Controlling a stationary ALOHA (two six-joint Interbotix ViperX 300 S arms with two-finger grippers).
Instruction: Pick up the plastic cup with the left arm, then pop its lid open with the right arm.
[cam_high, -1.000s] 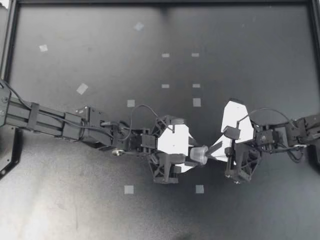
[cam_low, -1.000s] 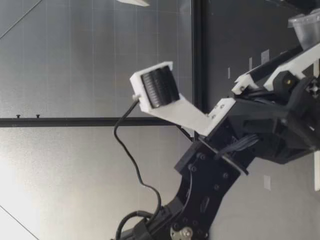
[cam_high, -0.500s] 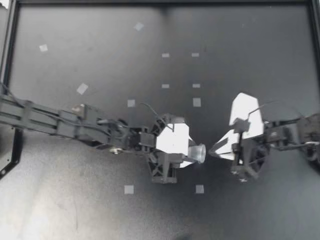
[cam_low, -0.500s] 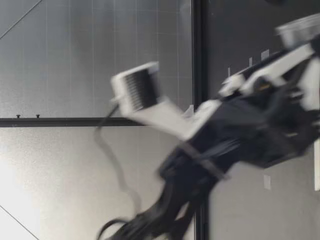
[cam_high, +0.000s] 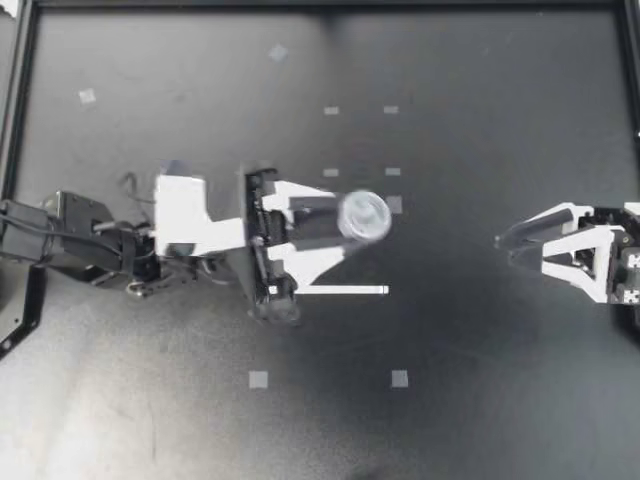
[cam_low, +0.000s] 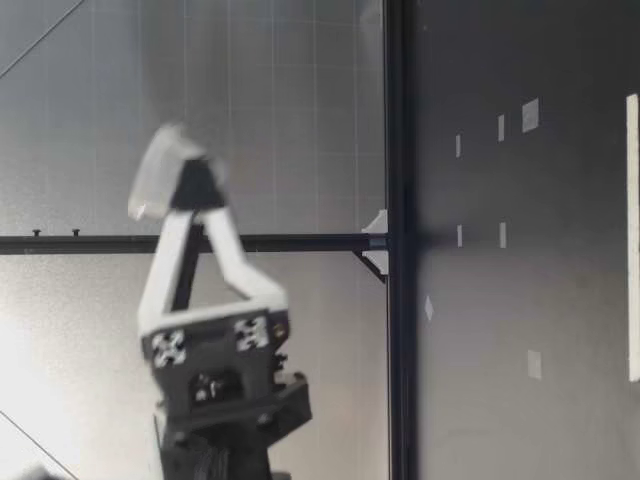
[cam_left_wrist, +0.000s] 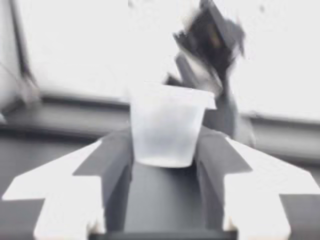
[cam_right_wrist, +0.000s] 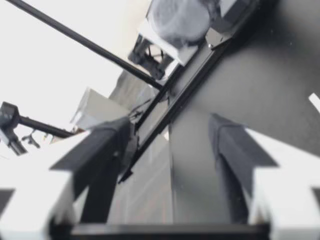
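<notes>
My left gripper (cam_high: 352, 220) is shut on a small clear plastic cup (cam_high: 364, 213), near the middle of the black table (cam_high: 480, 380). In the low view this gripper (cam_low: 192, 192) is raised high above the table, with the cup (cam_low: 158, 176) at its fingertips. The left wrist view shows the cup (cam_left_wrist: 165, 131) upright and pinched between both dark fingers (cam_left_wrist: 116, 165). My right gripper (cam_high: 506, 248) is far off at the table's right side. Its fingers stand wide apart with nothing between them, as the right wrist view (cam_right_wrist: 170, 137) also shows.
Small pale tape squares (cam_high: 258, 379) dot the table. A thin white strip (cam_high: 345, 290) lies just in front of the left gripper. A black frame rail (cam_high: 20, 100) borders the table on the left and at the back.
Both grippers were at the cup in the middle. The right one has opened and pulled back to the right. The left one has lifted the cup and swung up.
</notes>
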